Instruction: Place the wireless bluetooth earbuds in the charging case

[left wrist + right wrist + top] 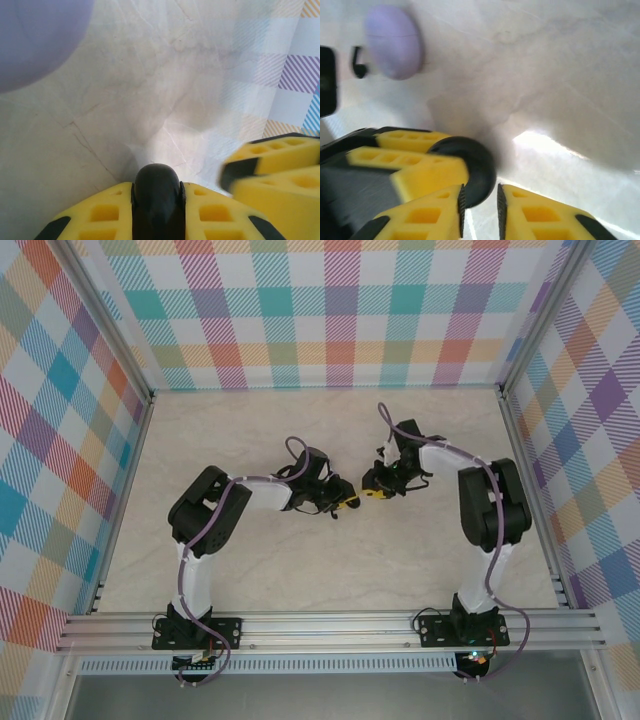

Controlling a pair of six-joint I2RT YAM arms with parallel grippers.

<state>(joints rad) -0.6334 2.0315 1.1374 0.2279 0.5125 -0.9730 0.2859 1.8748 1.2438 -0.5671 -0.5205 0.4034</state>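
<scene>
Black earbud (359,62): lying on the marbled table (165,75) just beside the lilac charging case (395,42), not yet sitting in any case; small and blurred, its stem seeming to be running up the right wrist view, away from those fingers
Lilac charging case: resting on the table, looking closed, with a seam crossing its shell
Black charging case (156,197): being held at mid-table where the two arms are meeting; lid state too unclear to tell
Left gripper (156,192): pinching the black charging case between its yellow fingers, the rounded end poking past the tips
Right gripper (480,200): facing the left one, jaws standing a slim gap apart with the case's rim sitting at their mouth; contact too unclear to tell
Deciding relation: the earbud is lying up and left of the right gripper, beyond the left gripper and well apart from both sets of tips; the left arm is probably sitting nearer, yet it is occupied with the case
</scene>
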